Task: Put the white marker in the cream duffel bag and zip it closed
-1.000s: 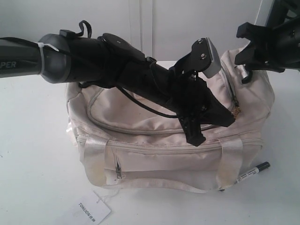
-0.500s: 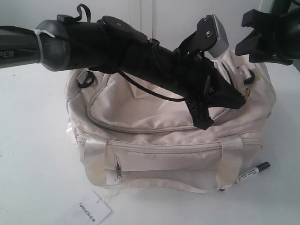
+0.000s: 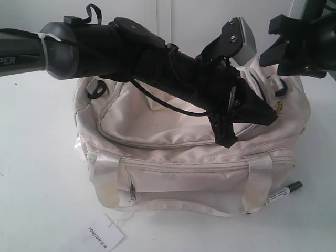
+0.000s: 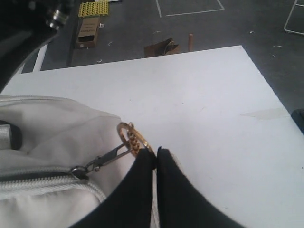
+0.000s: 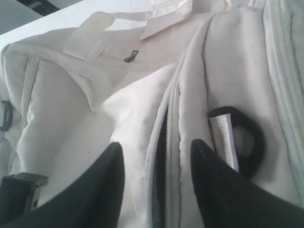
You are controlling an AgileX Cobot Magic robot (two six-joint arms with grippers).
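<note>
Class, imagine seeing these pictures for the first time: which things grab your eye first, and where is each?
A bulky black arm stretches across the cream duffel bag, its left gripper pinched on the gold ring pull at the bag's right end. The right gripper hangs open above the top zipper; the white marker lies on the table by the bag's front right corner.

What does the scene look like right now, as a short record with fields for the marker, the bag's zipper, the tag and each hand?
white marker: lying on the table beside the cream duffel bag, not inside
top zipper: gaping open below the right hand
left hand: shut on the gold ring pull
right hand: open above the bag, holding nothing
paper tag: on the table near the bag
</note>
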